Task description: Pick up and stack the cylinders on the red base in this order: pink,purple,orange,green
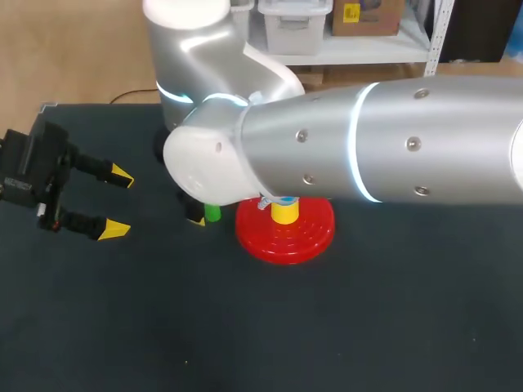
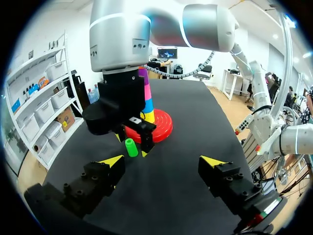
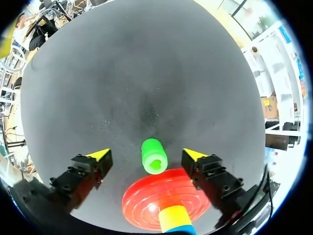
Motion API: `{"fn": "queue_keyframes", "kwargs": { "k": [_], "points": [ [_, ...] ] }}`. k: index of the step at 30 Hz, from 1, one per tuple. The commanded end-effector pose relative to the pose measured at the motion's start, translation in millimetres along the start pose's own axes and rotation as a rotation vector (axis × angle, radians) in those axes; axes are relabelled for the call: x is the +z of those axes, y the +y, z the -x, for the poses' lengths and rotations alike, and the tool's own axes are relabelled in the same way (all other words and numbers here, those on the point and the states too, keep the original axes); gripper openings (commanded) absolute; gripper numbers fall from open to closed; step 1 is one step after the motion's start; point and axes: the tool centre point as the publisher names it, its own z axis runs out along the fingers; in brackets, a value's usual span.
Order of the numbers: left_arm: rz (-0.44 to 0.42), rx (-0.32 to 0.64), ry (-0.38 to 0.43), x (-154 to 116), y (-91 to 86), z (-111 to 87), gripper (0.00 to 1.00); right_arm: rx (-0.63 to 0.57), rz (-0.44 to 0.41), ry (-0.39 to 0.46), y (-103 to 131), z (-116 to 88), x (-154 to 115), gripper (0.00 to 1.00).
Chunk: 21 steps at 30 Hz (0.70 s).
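Note:
The green cylinder point(image 3: 154, 155) rests on the black table between the fingers of my right gripper point(image 3: 146, 154), just left of the red base point(image 3: 146, 205). That gripper is open, and neither yellow tip touches the cylinder. On the base's peg a stack of coloured cylinders point(image 2: 145, 93) stands, yellow at the bottom and orange on top. In the head view my right arm hides the stack except for the yellow piece point(image 1: 284, 212); the green cylinder point(image 1: 212, 213) peeks out beside the red base point(image 1: 285, 233). My left gripper point(image 1: 118, 202) hovers open and empty at the table's left.
My right arm point(image 1: 368, 139) reaches across the table from the right and covers much of its middle. Bare black tabletop point(image 1: 327, 327) lies in front of the base and between the two grippers.

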Motion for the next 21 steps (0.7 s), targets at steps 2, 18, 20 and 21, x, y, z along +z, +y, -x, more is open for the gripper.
{"fn": "queue_keyframes", "kwargs": {
  "k": [2, 18, 20, 21],
  "points": [
    [0.003, 0.003, -0.004, 0.5, -0.6, -1.5, 1.00, 0.005, -0.003, 0.000, -0.2, -1.1, 0.3, 0.00],
    [0.003, 0.003, -0.004, 0.5, -0.6, -1.5, 1.00, 0.011, -0.004, 0.005, -0.5, -5.2, 1.4, 0.00],
    [0.003, 0.003, -0.004, 0.5, -0.6, -1.5, 1.00, 0.012, -0.005, 0.005, -0.6, -5.8, 1.2, 0.00],
    [0.003, 0.003, -0.004, 0.5, -0.6, -1.5, 1.00, 0.012, -0.005, 0.004, -0.6, -6.3, 0.8, 0.00]
  ]
}}
